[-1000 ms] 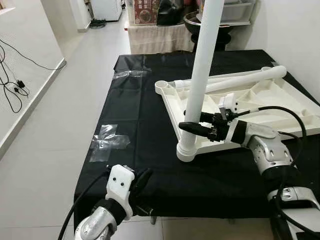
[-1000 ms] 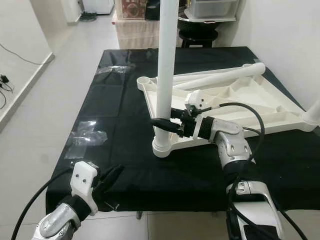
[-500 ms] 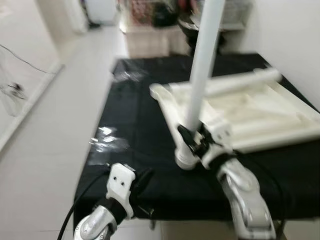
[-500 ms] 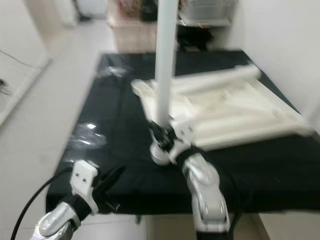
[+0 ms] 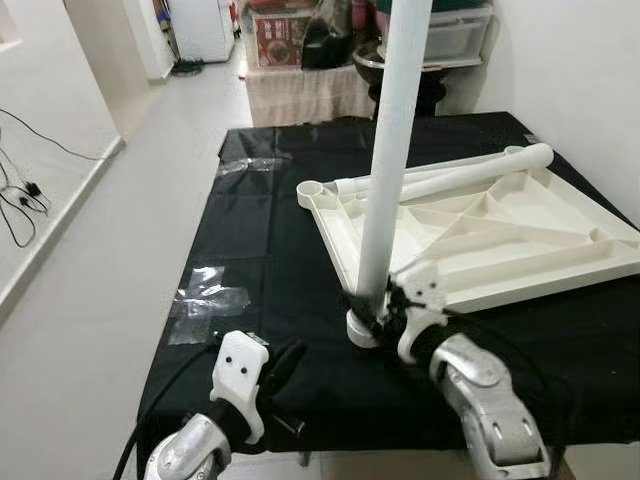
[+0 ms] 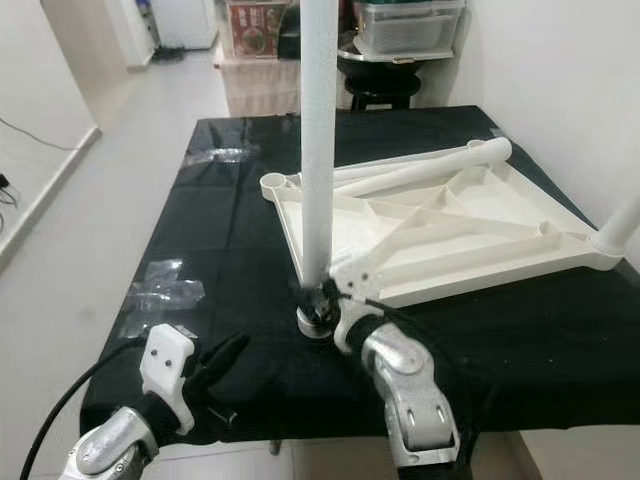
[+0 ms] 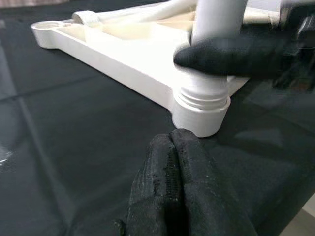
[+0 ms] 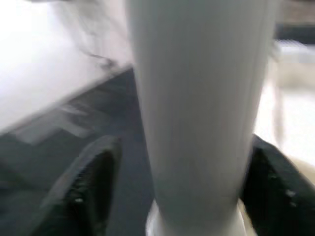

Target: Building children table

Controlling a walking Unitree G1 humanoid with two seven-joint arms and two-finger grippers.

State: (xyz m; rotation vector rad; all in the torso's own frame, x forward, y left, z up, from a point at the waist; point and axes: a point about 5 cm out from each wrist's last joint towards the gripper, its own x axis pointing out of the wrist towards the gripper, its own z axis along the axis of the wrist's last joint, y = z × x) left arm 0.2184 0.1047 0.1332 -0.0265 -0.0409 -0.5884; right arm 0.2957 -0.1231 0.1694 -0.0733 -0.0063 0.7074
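- Writing: you will find no legible label; the red-printed box (image 5: 283, 22) at the far end is too small to read.
- White table top (image 5: 500, 235): upside down, ribbed underside up, on the black cloth (image 5: 270, 270) covering the work surface.
- Upright table leg (image 5: 392, 150): standing in the near corner socket (image 7: 201, 110) of the table top.
- Loose table leg (image 5: 450, 172): lying across the far edge of the table top.
- Right gripper (image 5: 372, 303): your fingers are around the upright leg's base, one on each side of the tube in the right wrist view, open around it.
- Left gripper (image 7: 173, 189): low at the near cloth edge, fingers pressed together, holding nothing; its wrist view looks at the socket's ribbed collar.
- Clear plastic wrappers (image 5: 205, 300): lying on the cloth, left of the table top.
- Floor cables (image 5: 25, 190): seen in the left eye view.
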